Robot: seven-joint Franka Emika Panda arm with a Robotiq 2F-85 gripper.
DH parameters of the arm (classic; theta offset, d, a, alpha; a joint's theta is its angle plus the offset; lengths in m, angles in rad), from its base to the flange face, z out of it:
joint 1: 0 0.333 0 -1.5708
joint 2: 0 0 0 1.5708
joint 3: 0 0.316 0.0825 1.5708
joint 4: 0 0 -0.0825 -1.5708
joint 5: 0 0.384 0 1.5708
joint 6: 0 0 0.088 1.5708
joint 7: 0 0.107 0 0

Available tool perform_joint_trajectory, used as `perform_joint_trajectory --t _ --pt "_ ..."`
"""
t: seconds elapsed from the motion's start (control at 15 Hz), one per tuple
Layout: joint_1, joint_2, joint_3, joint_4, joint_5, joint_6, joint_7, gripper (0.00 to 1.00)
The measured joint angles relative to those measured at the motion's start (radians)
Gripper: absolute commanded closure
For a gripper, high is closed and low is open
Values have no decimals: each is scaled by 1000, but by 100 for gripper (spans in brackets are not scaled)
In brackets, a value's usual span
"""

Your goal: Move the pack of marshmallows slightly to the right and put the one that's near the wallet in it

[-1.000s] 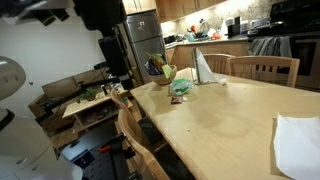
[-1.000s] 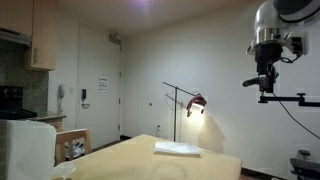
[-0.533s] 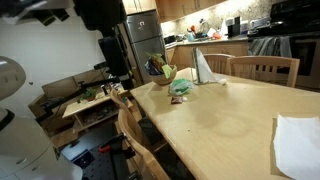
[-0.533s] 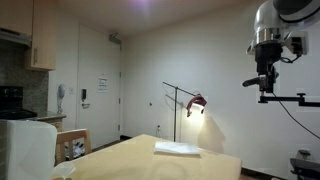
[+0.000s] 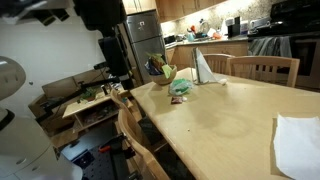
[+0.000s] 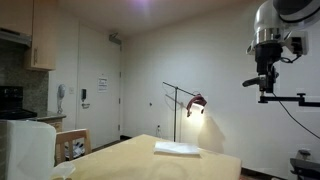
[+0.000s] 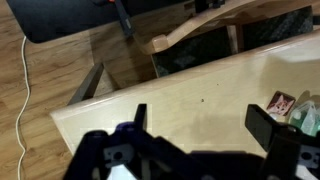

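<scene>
In the wrist view the pincer [image 7: 200, 116] hangs jaws apart and empty over a bare edge of the worktop [image 7: 170, 98], with the pack of marshmallows [image 7: 304, 116] well off at the right margin, so descending here would likely grasp nothing or shove the pack askew.

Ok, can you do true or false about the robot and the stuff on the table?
The gripper is holding the green pack. False: it is open and empty, and the pack lies on the table near the bowl.
A lamp is lit near the wall. True.
The white sheet lies on the floor. False: it lies on the table.
Wooden chairs stand at the table. True.
</scene>
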Motion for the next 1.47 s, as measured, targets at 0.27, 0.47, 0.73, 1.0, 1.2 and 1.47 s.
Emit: perform_joint_trajectory --t 0.27,0.47,0.73,1.0,1.2,1.47 --pt "-1 0 6 1 1 0 0 0" --pt "1 2 71 9 -18 0 0 0" --pt "55 1 208 30 -83 0 0 0" --pt "141 2 322 54 -151 -1 -1 0" --pt "213 6 368 69 -204 0 -17 0" --pt "295 15 358 67 -235 59 -139 0"
